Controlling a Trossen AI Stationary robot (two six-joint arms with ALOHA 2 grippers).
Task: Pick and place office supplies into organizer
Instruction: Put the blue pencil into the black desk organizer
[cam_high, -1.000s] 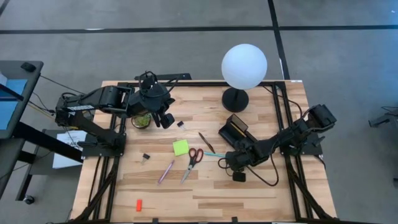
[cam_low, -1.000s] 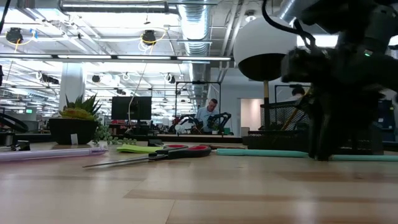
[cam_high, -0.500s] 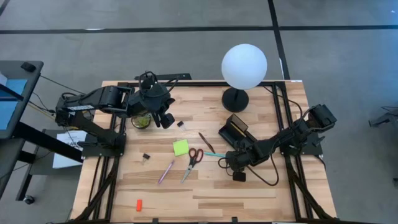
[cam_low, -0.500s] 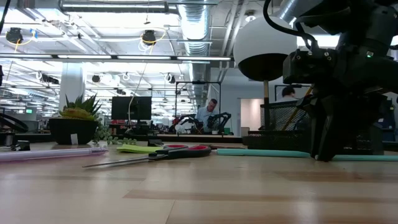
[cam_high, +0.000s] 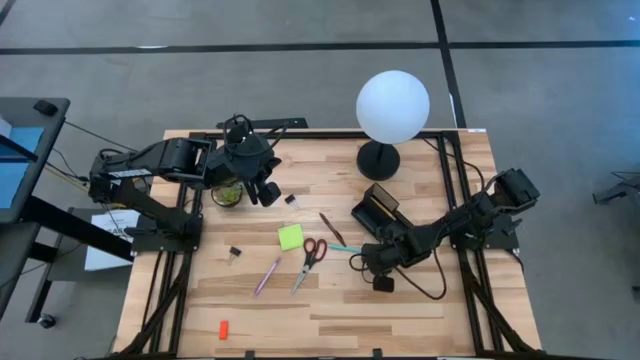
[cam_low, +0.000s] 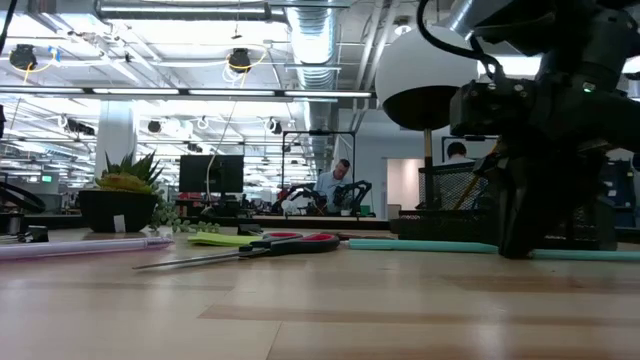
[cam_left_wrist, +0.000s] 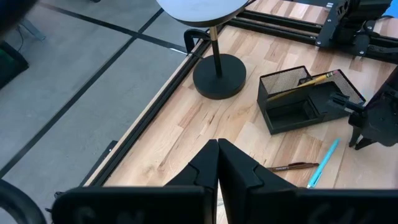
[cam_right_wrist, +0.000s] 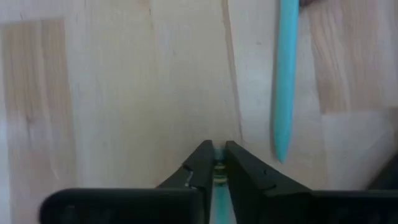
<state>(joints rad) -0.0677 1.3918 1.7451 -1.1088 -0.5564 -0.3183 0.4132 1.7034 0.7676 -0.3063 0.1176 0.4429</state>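
Wood tabletop (cam_high: 330, 310): slim teal pen (cam_right_wrist: 286, 74), flat, w/ tapered tip.

Teal pen (cam_high: 343, 248), red-handled scissors (cam_high: 309, 262), lime-green sticky-note pad (cam_high: 290, 237) — black mesh organizer (cam_high: 377, 211).

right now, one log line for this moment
right tool: closing by teal pen | left tool: shut, by plant | organizer: holds pencil

A white globe lamp (cam_high: 393, 106) stands on a round black base (cam_high: 379, 159) near the counter's (cam_high: 330, 320) far edge, well beyond the right jaws. A small spiky green potted plant (cam_high: 228, 194) sits just beside the left jaws. The counter is pale wood planks. Grey floor (cam_high: 300, 70) with dark lines surrounds it. Beyond, a person (cam_low: 327, 184) sits in an office under ceiling ducts.
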